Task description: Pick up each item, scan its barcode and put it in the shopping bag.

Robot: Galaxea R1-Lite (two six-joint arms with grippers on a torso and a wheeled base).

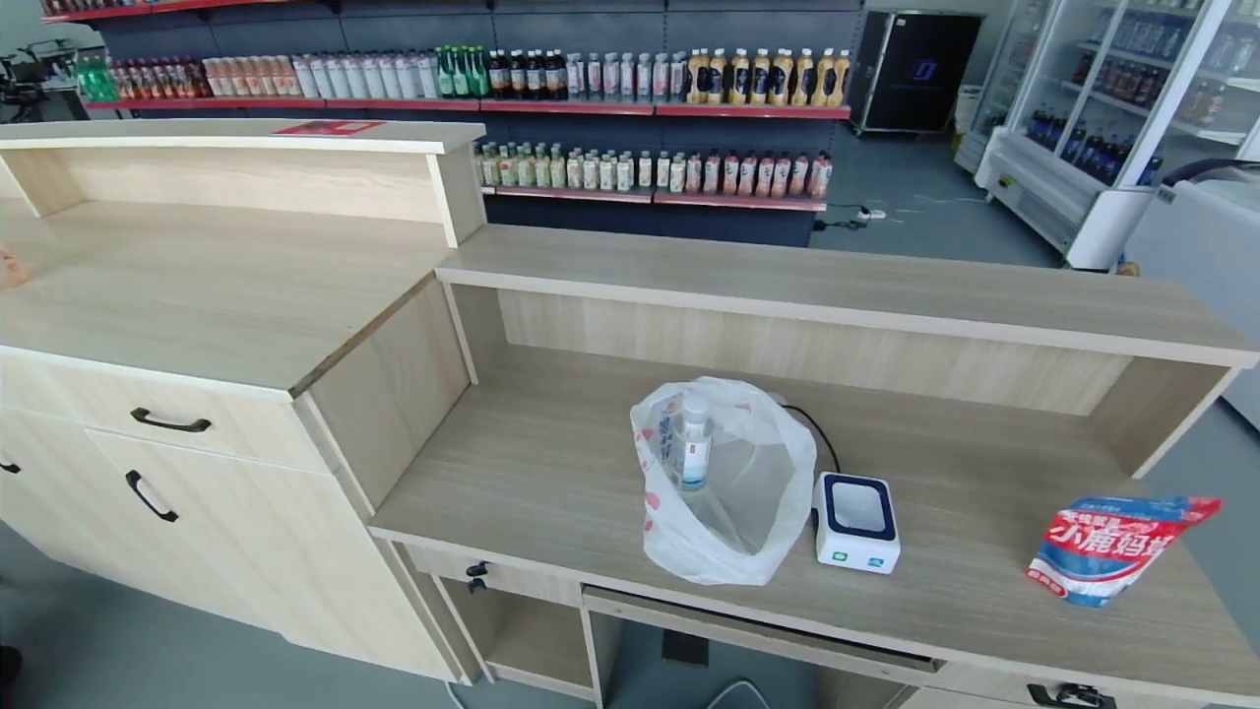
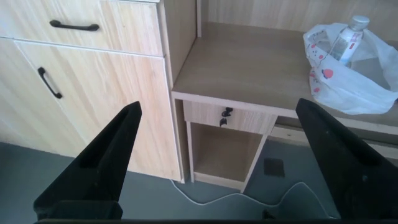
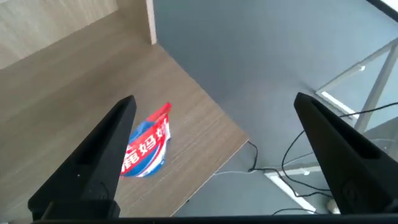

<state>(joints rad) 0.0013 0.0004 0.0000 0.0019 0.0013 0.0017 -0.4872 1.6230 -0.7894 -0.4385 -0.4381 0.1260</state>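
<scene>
A white plastic shopping bag [image 1: 724, 483] stands open on the wooden counter [image 1: 551, 463], with a clear bottle [image 1: 693, 443] upright inside it. Just to its right sits a small white barcode scanner [image 1: 856, 520] with a dark-framed window. A red, white and blue snack pouch [image 1: 1117, 547] lies near the counter's right front corner. My left gripper [image 2: 217, 165] hangs open in front of the counter's left end, with the bag [image 2: 348, 68] and bottle [image 2: 347, 38] off to one side. My right gripper [image 3: 214, 158] is open above the pouch [image 3: 146, 149] and the counter's corner.
A taller cabinet [image 1: 197, 295] with drawers and black handles stands to the left. A raised shelf [image 1: 837, 281] runs along the counter's back. Store shelves of bottles [image 1: 591, 79] and fridges [image 1: 1102, 118] are behind. A cable [image 3: 298, 162] lies on the floor past the corner.
</scene>
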